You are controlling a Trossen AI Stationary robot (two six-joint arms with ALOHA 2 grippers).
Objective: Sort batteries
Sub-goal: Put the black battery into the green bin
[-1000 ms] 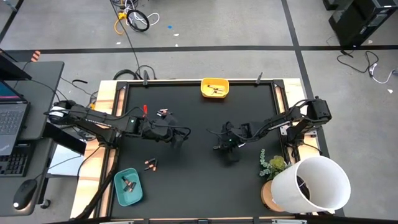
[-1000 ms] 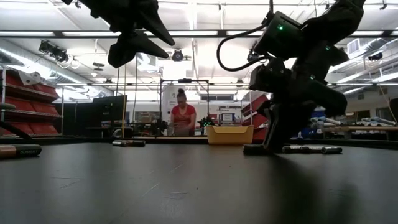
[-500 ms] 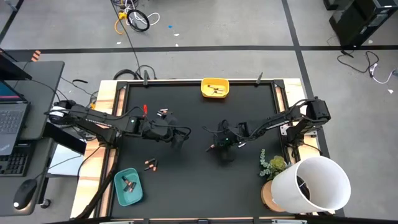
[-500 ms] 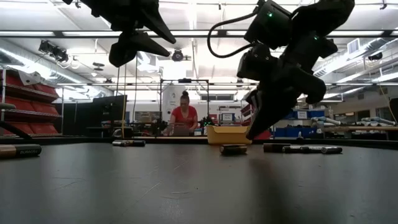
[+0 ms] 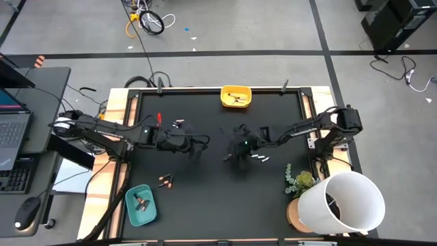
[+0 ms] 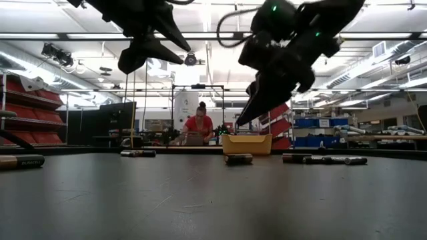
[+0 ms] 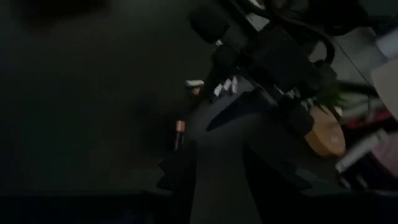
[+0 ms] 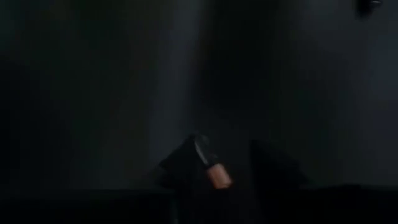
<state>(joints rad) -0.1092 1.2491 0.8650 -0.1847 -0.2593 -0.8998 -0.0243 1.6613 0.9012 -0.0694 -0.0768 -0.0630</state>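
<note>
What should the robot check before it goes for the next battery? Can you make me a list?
1. Right pincer is off the table: ok, it hangs above it.
2. Right pincer is open: ok, its fingers stand apart.
3. A battery is in sight: ok, a copper-and-black one shows between those fingers.
4. Left pincer is out of the way: ok, it is apart from the right pincer.
5. Left pincer is empty: cannot tell.
6. Yellow tray is uncovered: ok.

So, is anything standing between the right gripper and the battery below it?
Nothing visible does. The right gripper hangs over the battery, which lies on the black table, with only air between them.
</note>
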